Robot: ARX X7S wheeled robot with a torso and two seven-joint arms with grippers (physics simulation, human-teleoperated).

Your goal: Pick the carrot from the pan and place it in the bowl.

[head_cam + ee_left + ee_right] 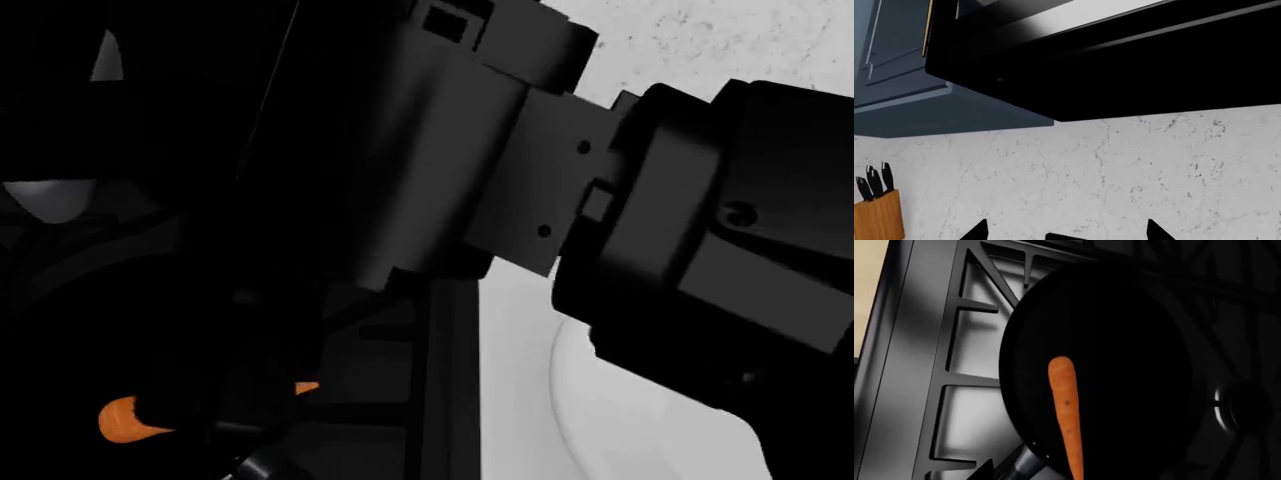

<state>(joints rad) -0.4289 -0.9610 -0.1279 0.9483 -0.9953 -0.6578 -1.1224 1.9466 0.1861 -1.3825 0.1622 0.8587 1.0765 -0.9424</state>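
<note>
Across the left wrist view runs a white marbled wall [1121, 175], with a black hood [1121, 60] above it and blue-grey cabinets [914, 100] toward 10 o'clock. A wooden knife block [877, 220] with dark handles sits at 8 o'clock. Black pointed tips [1157, 231] poke up at the 6 o'clock edge; whether they belong to the left gripper I cannot tell, nor whether that gripper is spread or pressed together.

From the head, a dark arm [641, 200] fills most of the frame. At 7 o'clock a blunt end of the carrot [123, 420] shows orange, with a small sliver of it past a dark part. At 5 o'clock curves the white bowl [627, 430], apart from the carrot.

From the right wrist, the carrot [1066, 405] lies inside the black pan [1121, 350], reaching the 6 o'clock edge. The pan rests on stove grates [967, 365]; its handle [1024, 465] leaves at 7 o'clock. No fingers are seen plainly, so the right gripper's state cannot be told. Nothing grips the carrot.
</note>
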